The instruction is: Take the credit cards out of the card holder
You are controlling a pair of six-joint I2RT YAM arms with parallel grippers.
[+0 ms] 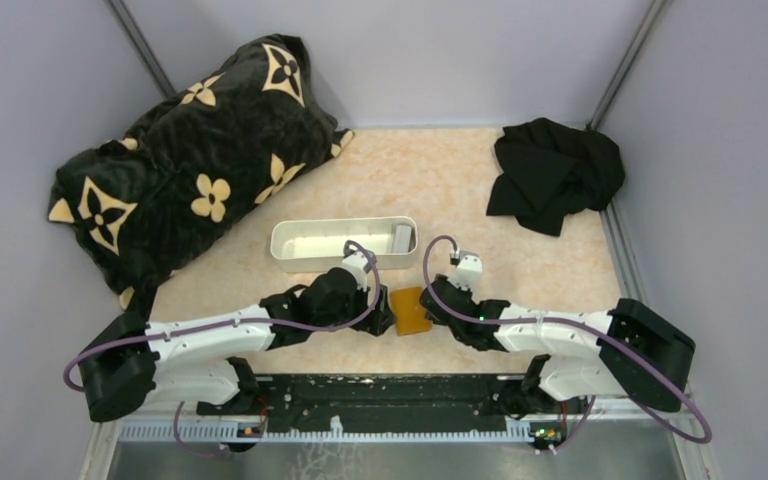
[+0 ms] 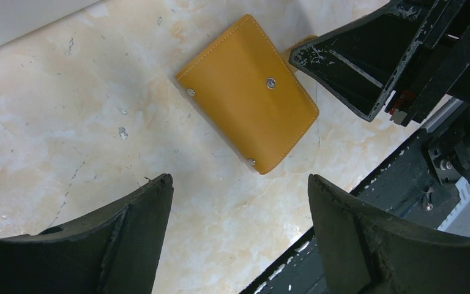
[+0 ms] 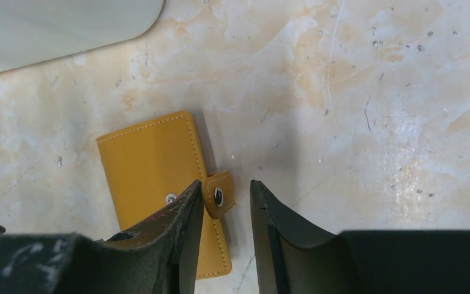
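Card holder (image 3: pixel 153 177) lies closed | snap tab (image 3: pixel 218 197) sits between right gripper's (image 3: pixel 225 185) narrowly parted fingers | left gripper (image 2: pixel 240 178) gapes wide, just short

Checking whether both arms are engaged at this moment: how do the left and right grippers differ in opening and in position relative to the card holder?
The left gripper is wide open; the right gripper shows only a narrow gap. The left gripper sits clear of the folded card holder, which lies ahead of it; the right gripper straddles the holder's snap tab. Both are low over the table and hold nothing.
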